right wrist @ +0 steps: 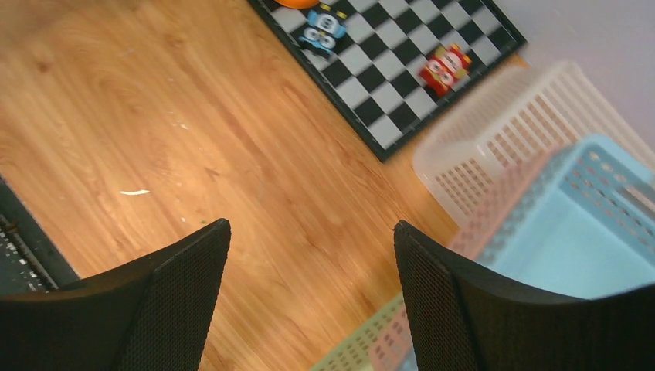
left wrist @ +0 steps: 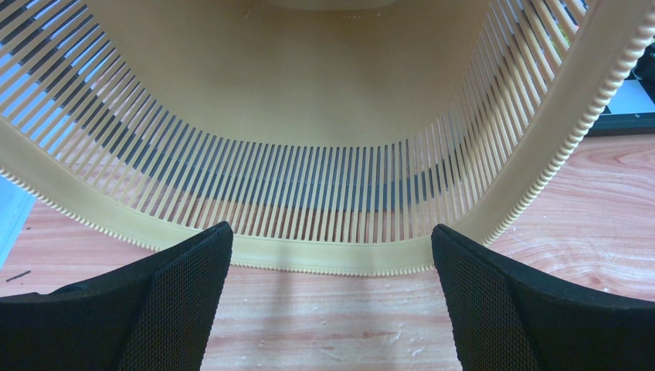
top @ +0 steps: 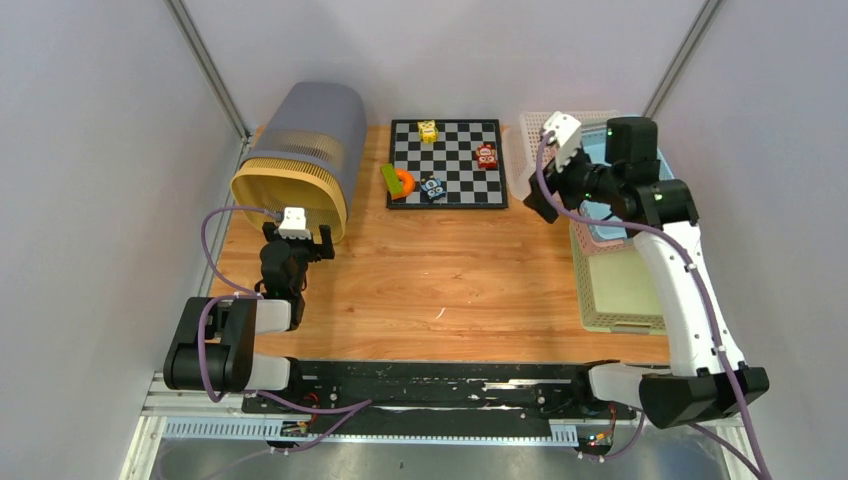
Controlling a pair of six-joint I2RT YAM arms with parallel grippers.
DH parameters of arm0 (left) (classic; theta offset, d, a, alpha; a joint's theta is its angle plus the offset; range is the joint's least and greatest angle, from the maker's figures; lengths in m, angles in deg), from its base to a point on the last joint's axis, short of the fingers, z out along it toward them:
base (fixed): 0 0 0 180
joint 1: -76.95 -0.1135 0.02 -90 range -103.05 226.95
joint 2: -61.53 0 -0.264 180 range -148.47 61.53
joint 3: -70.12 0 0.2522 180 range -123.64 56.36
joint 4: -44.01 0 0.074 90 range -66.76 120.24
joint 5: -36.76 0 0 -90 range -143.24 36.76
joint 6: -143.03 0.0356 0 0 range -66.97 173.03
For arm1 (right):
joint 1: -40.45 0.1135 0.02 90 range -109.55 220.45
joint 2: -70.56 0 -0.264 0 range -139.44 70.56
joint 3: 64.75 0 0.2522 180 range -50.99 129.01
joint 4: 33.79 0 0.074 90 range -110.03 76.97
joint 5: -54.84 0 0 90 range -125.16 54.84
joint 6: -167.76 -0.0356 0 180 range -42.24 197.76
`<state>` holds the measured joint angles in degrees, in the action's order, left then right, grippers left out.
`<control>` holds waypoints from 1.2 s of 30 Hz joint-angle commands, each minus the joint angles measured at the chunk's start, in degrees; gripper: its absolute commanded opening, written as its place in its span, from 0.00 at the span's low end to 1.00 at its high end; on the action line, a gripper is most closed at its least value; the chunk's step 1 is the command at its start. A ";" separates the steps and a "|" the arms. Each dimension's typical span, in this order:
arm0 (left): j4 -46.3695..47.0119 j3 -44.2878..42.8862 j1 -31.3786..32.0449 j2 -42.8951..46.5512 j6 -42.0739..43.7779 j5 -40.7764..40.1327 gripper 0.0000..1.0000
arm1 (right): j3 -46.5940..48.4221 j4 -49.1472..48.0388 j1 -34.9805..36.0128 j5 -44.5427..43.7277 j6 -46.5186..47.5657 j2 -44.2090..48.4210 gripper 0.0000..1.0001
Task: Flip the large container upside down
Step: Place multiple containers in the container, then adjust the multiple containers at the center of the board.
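Starting at ten o'clock on the table (top: 450, 270), you find the container (top: 300, 160) lying on its side with its mouth turned toward six, so it is not yet upside down. Its body is a smooth grey-lilac shell with rounded corners. The mouth end is a cream band of thin slats (left wrist: 309, 185) closed by a finely ribbed rim (left wrist: 332, 259). Your left claw (left wrist: 330, 232) sits low to the wood just in front of that rim, spread wide and empty. I judge it is placed there to catch the lower lip and lever the container over. At twelve lies a flat chequered board (top: 447, 163) carrying small toys (top: 486, 155), well apart from the container. At two your right claw (right wrist: 310, 226) is high over the wood, its mesh-textured black fingers (right wrist: 154, 309) parted with nothing between them. It is on the move. Around three, lattice-walled plastic baskets (top: 615, 290) in white, blue and green crowd the table's edge.
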<state>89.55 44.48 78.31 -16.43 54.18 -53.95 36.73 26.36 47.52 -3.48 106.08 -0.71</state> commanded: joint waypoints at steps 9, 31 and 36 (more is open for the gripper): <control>1.25 0.28 0.30 -0.48 0.77 -1.06 1.00 | -13.05 -9.23 20.98 4.75 3.13 -0.51 0.80; -46.45 -18.36 0.30 29.01 8.87 5.55 1.00 | -18.17 -9.93 26.87 6.93 5.57 -2.93 0.85; -66.16 -32.13 0.30 32.10 4.54 5.52 1.00 | -18.70 -10.03 28.28 6.38 6.39 -3.59 0.89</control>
<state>44.05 20.72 78.31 14.70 60.62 -49.43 19.29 16.33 74.08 1.94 110.76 -3.48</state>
